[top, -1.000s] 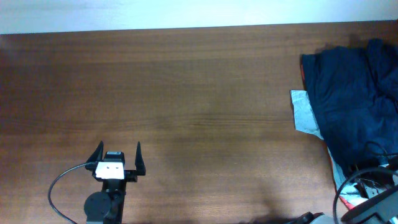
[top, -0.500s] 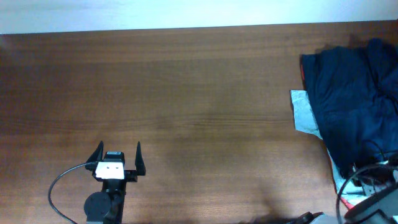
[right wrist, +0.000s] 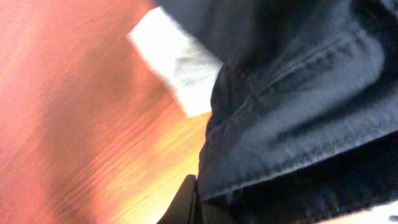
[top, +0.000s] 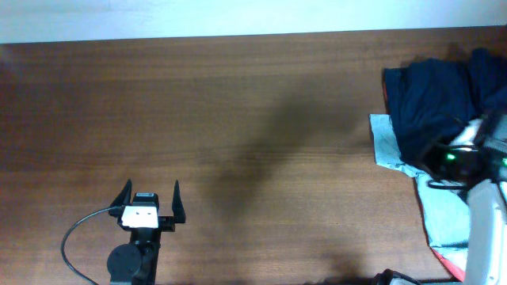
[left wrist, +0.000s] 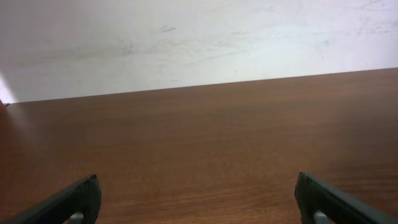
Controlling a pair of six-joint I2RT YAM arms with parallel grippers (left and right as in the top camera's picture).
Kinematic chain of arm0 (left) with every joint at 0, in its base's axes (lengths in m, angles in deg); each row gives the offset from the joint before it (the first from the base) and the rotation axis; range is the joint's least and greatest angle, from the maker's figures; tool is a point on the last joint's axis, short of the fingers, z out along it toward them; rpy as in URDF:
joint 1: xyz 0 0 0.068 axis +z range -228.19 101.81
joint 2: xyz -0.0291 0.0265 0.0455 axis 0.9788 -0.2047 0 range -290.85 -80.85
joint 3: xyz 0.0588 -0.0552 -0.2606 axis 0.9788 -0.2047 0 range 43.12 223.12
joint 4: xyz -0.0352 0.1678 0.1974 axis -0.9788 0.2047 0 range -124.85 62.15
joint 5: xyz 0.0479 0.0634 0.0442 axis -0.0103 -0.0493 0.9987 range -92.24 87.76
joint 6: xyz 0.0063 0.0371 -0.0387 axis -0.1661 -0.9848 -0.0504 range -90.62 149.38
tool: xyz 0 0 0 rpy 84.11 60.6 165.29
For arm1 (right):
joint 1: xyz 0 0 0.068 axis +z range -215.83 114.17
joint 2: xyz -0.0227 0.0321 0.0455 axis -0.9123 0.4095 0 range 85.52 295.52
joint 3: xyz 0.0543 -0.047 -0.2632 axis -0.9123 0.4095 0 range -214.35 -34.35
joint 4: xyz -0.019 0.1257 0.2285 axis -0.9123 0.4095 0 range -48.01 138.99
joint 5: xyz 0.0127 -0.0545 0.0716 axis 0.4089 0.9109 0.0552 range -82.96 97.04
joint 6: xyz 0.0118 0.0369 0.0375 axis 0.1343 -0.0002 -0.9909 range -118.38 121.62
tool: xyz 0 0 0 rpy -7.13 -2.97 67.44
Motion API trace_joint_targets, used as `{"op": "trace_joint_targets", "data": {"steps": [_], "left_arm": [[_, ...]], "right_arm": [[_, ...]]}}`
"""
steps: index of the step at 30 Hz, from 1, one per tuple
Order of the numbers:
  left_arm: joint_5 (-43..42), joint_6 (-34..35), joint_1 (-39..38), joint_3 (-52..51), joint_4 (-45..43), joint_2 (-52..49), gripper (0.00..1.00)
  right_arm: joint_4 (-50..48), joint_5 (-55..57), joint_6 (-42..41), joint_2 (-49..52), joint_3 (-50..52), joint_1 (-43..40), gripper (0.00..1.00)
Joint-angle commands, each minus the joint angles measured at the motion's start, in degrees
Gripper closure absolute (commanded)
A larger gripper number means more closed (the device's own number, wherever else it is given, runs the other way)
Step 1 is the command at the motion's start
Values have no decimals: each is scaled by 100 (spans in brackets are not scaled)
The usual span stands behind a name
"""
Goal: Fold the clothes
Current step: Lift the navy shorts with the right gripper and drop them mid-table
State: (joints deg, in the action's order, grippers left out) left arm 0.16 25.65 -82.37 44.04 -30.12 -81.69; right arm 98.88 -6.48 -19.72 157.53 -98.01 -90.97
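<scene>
Two tools, v. different states. Right tool (top: 453, 157) is clenched on the navy shorts (top: 428, 103), which sit bunched at the far right corner of the surface (top: 253, 103), partly on a light blue T-shirt (top: 392, 146). Wrist view shows a stitched hem draped right against one finger (right wrist: 185, 204), so the grip looks like an edge pinch. That's prob. chosen so the cloth can be dragged toward the bare middle of the surface & spread flat before any fold. Left tool (top: 151, 191) is released, jaws wide, parked by the near edge on the left w/ nothing between them. I'd guess it sits there bc the shorts are out of its reach. Folding itself not yet begun.

Hard to read:
- Right arm is blurred overhead, so fingertip position is approx.
- Second finger not visible in wrist view, so can't tell how much cloth is in the pinch.
- Shorts are cut off by the right frame edge; legs vs waistband can't be told apart.
- Red garment (top: 453, 267) is only a sliver at the near right corner; under or beside the T-shirt, can't tell.
</scene>
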Motion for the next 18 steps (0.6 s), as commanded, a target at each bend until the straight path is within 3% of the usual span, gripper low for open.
{"op": "trace_joint_targets", "data": {"steps": [1, 11, 18], "left_arm": [[39, -111, -33, -42, -15, 26, 1], [39, -111, -33, -42, -15, 26, 1], [39, -111, -33, -39, -15, 28, 1]], "right_arm": [[-146, -105, -761, -122, -70, 887, 96], [-1993, 155, -2205, 4, -70, 3357, 96], [-3919, 986, -2726, 966, -70, 4916, 96]]}}
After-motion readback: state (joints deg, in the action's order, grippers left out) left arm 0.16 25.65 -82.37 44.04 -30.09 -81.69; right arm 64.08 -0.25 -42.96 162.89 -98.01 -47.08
